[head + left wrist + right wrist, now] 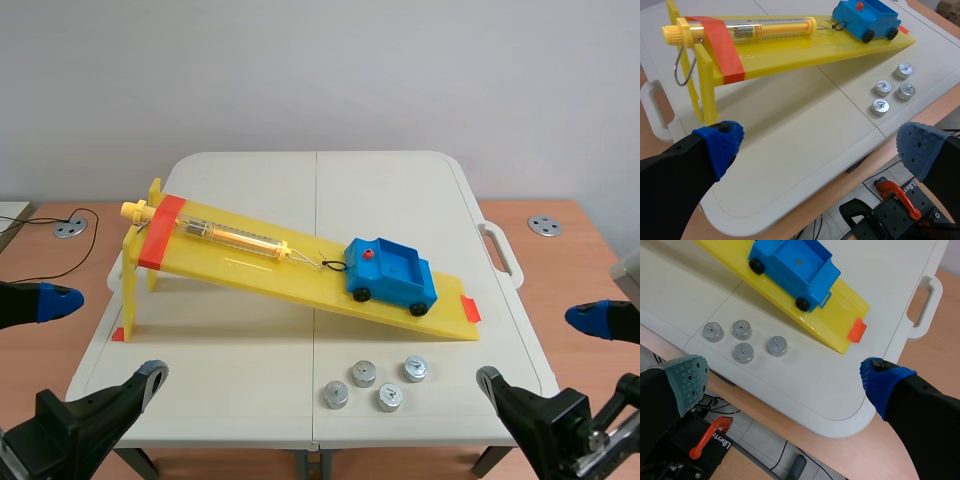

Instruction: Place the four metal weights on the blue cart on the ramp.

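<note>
- Since the left pincer [820, 147] hovers raised off the near left corner of the surface [400, 180], with its blue pads spread wide and nothing between them, it is recorded as unclosed and idle.
- The yellow ramp [250, 265] slopes down toward the right. A yellow tube [235, 237] lies along it, hooked to the cart.
- The four metal weights [363, 374] sit in a loose cluster on the surface, just in front of the ramp's low end and apart from one another. They are judged small, dense, rigid and smooth-sided. Each has a small top knob, but a pinch across the round body looks surer.
- The blue cart [392, 275] stands near the ramp's low end with its tray bare. It is likely to roll if nudged.
- The right pincer [786, 380] hovers off the near right corner, spread wide and holding nothing. It is the nearer arm to the weights.
</note>
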`<move>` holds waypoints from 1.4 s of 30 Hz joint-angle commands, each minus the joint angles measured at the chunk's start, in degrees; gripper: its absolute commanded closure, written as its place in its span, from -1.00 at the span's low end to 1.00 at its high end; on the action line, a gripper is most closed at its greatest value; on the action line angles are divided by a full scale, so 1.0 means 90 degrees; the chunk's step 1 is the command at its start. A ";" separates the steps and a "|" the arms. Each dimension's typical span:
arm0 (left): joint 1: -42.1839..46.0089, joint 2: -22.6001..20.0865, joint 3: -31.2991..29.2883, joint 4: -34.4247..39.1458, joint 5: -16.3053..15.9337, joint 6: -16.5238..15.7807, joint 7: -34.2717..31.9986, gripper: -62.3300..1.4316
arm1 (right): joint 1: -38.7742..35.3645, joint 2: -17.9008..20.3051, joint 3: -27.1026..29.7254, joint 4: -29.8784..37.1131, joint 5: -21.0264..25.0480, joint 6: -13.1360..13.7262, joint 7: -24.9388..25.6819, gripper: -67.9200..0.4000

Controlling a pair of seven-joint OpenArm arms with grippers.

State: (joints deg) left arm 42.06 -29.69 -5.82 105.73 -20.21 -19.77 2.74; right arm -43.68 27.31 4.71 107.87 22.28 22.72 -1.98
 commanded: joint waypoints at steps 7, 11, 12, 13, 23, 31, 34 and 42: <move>0.0104 -0.0092 -0.0119 0.0483 -0.0469 -0.0153 -0.0852 -1.00 | 0.0078 0.0279 0.0243 0.0270 0.0255 -0.0194 0.0736 -0.84; 0.0104 -0.0092 -0.0119 0.0483 -0.0469 -0.0153 -0.0852 -1.00 | 0.0078 0.0279 0.0243 0.0270 0.0255 -0.0194 0.0736 -0.84; 0.0104 -0.0092 -0.0119 0.0483 -0.0469 -0.0153 -0.0852 -1.00 | 0.0078 0.0279 0.0243 0.0270 0.0255 -0.0194 0.0736 -0.84; 0.0104 -0.0092 -0.0119 0.0483 -0.0469 -0.0153 -0.0852 -1.00 | 0.0078 0.0279 0.0243 0.0270 0.0255 -0.0194 0.0736 -0.84; 0.0104 -0.0092 -0.0119 0.0483 -0.0469 -0.0153 -0.0852 -1.00 | 0.0092 0.0279 0.0243 0.0270 0.0255 -0.0194 0.0736 -0.84; 0.0104 -0.0092 -0.0119 0.0483 -0.0469 -0.0153 -0.0852 -1.00 | 0.0092 0.0279 0.0243 0.0270 0.0255 -0.0194 0.0736 -0.84; 0.0104 -0.0092 -0.0119 0.0483 -0.0469 -0.0153 -0.0852 -1.00 | 0.0092 0.0279 0.0243 0.0270 0.0255 -0.0194 0.0736 -0.84; 0.0102 -0.0092 -0.0119 0.0483 -0.0466 -0.0153 -0.0852 -1.00 | 0.0092 0.0279 0.0243 0.0270 0.0000 -0.0194 0.0738 -0.84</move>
State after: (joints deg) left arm 42.06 -29.69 -5.82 105.73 -20.21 -19.77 2.74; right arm -43.68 27.31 4.71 107.87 21.23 22.72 -1.96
